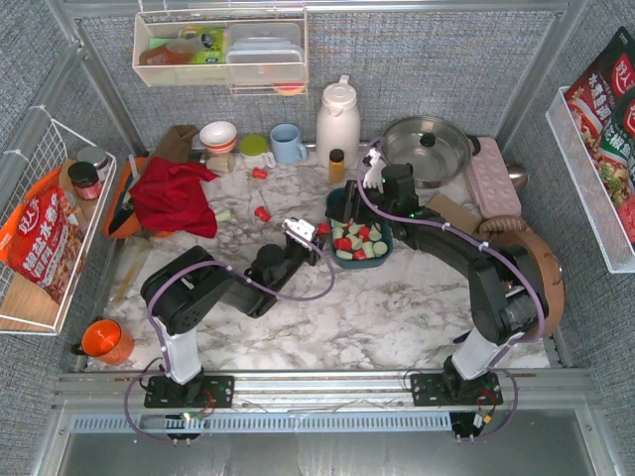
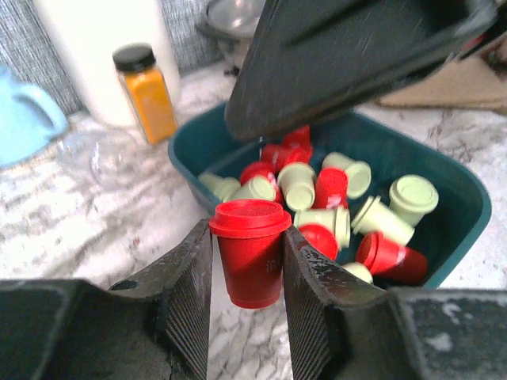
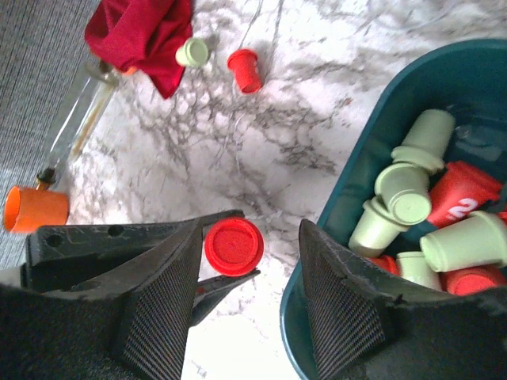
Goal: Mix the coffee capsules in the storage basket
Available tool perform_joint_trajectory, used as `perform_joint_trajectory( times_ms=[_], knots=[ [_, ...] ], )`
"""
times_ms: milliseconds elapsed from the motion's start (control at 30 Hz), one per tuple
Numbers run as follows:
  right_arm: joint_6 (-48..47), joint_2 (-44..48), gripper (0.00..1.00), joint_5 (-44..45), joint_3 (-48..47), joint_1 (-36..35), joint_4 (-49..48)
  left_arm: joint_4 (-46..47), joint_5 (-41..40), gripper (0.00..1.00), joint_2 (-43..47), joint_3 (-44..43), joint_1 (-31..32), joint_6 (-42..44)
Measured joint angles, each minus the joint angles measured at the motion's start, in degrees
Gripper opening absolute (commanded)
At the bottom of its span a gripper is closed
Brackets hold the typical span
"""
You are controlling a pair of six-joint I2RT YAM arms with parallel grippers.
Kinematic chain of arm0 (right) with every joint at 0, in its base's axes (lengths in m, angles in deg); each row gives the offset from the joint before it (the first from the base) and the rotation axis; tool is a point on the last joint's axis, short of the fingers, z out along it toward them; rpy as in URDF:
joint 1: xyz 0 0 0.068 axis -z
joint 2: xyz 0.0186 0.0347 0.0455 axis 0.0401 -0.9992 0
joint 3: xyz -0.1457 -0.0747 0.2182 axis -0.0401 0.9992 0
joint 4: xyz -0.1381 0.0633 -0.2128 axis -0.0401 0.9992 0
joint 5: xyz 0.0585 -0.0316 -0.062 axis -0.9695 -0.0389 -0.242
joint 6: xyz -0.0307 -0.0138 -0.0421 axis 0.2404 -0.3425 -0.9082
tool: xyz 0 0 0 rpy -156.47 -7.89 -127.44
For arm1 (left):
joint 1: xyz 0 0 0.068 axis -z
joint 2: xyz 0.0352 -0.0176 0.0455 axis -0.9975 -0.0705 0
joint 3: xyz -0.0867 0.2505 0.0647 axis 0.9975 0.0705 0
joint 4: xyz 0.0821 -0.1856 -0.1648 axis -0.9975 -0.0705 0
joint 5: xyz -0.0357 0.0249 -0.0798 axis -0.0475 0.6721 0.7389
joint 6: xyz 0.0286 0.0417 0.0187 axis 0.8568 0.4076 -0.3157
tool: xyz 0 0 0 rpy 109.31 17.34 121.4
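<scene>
The dark teal storage basket (image 1: 359, 265) sits mid-table, holding several red and pale green coffee capsules (image 2: 333, 190) in a jumble. My left gripper (image 2: 247, 261) is shut on one upright red capsule (image 2: 250, 252), held above the marble just outside the basket's left rim (image 2: 190, 170). In the right wrist view that capsule (image 3: 234, 246) shows lid-up between the left fingers (image 3: 119, 237). My right gripper (image 3: 249, 233) hangs open and empty above the basket's left edge (image 3: 341, 214). Two red capsules (image 1: 260, 173) (image 1: 263, 212) and a green one (image 1: 224, 214) lie loose on the table.
An amber spice bottle (image 2: 146, 91), a white thermos (image 1: 337, 119) and a blue mug (image 1: 288, 144) stand behind the basket. A red cloth (image 1: 174, 193) lies at the left, a steel pot (image 1: 427, 147) at the back right, an orange cup (image 1: 104, 340) at the front left.
</scene>
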Motion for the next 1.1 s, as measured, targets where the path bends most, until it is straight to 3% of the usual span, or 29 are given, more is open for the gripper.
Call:
perform_joint_trajectory(
  times_ms=[233,567,733,967,1100],
  knots=[
    [-2.1,-2.0,0.56,-5.2,-3.5,-1.1,3.8,10.9,1.7,0.39,-1.4,-0.2,0.6,4.0],
    [-5.9,-3.0,0.51,-7.0,-5.7,-2.3,5.7,11.0,1.0,0.45,-2.1,-1.6,0.4,5.5],
    [-7.7,-3.3,0.43,-7.6,-6.4,-2.5,8.4,10.9,0.3,0.48,-2.6,-3.0,0.5,6.6],
    [-9.1,-3.5,0.21,-7.2,-7.2,-2.5,10.0,10.8,-0.8,0.74,-3.0,-3.6,0.4,7.4],
    [-8.9,-1.4,0.2,-4.1,-4.6,-2.3,10.1,11.1,-0.9,0.84,-2.9,-2.6,0.4,7.3]
  ],
)
